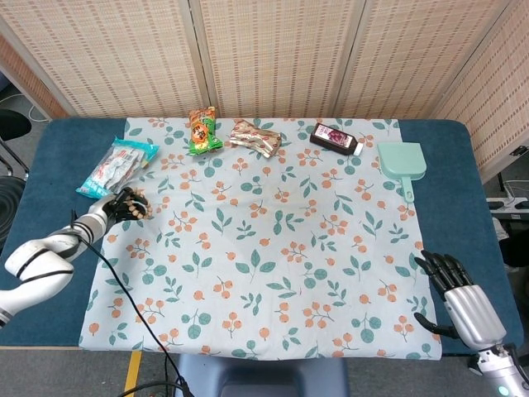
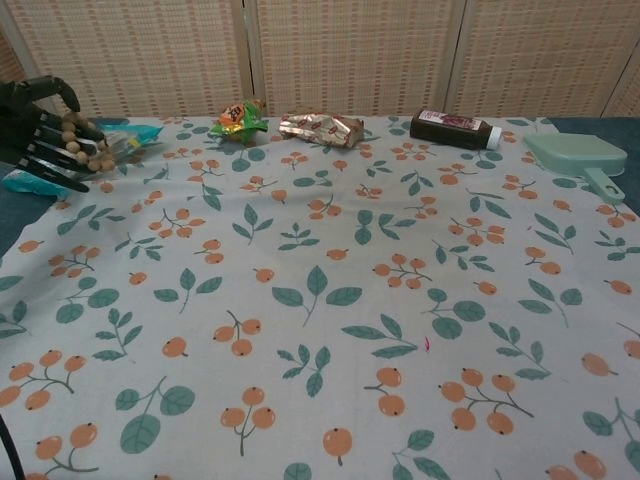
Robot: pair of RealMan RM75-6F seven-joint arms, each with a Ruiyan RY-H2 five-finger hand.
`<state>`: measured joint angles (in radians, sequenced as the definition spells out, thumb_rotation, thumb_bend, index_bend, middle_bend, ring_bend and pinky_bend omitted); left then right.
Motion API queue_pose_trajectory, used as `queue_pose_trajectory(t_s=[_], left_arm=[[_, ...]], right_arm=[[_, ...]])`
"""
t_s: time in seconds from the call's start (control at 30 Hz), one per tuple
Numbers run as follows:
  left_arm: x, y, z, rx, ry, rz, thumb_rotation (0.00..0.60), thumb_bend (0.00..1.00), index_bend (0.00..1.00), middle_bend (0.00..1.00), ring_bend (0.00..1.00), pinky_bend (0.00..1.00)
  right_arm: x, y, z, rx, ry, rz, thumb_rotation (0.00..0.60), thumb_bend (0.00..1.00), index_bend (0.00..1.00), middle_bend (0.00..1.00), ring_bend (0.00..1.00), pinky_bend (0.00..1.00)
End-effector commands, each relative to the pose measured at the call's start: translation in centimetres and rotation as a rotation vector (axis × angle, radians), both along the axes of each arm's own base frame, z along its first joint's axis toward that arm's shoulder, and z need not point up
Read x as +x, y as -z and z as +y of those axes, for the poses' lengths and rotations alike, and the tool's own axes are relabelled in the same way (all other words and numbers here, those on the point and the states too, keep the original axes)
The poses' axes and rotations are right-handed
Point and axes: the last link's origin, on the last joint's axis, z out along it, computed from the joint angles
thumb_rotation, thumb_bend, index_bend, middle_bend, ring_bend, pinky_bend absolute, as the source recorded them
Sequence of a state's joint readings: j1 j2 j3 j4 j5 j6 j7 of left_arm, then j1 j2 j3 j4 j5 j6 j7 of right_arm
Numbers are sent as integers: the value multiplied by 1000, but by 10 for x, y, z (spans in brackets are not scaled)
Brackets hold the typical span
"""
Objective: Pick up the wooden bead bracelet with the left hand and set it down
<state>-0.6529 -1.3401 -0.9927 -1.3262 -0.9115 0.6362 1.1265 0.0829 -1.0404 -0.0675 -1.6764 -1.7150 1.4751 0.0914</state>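
Closest to me, at the near right corner of the table [image 1: 475,178], I see my right hand [image 1: 459,294]. It holds nothing and its dark fingers are spread apart. It sits just off the edge of the flowery cloth [image 1: 273,248], over the blue part. I only see it from the head view.

Farther out on the left side is my left hand [image 1: 122,204]. Its black fingers are stretched out, with the wooden bead bracelet [image 2: 85,145] hanging on them. In the chest view the brown beads loop over the fingers [image 2: 45,160]. The hand and bracelet are near the left edge of the cloth, just in front of the blue-and-white snack bag [image 1: 116,166]. The beads hang above the cloth.

Far across the table, near the back edge of the cloth, I see a row of things. There is a green and orange snack pack [image 1: 202,131], then a shiny brown packet [image 1: 254,136] beside it. Next comes a dark bottle [image 1: 335,139] lying on its side. At the far right is a light green dustpan [image 1: 402,162], partly on the cloth.
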Motion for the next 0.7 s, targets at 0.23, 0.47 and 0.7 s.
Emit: queue_pose_trajectory(t_s=[0.23,0.47,0.7], left_arm=[[-14,47,-37,45,197,156,0,505,490,546,378,167],[-14,59,-42,51,138,22,1,503,503,585,381,167],[-10,59,-43,60,15,-246,108,501,515,618,387,164]], right_arm=[[0,2,1,7,3,4,558,151,0,0,0,0],[0,0,1,-4,2,1,557,151,0,0,0,0],[1,1,1,-2,-2,-1,558,151,0,0,0,0]])
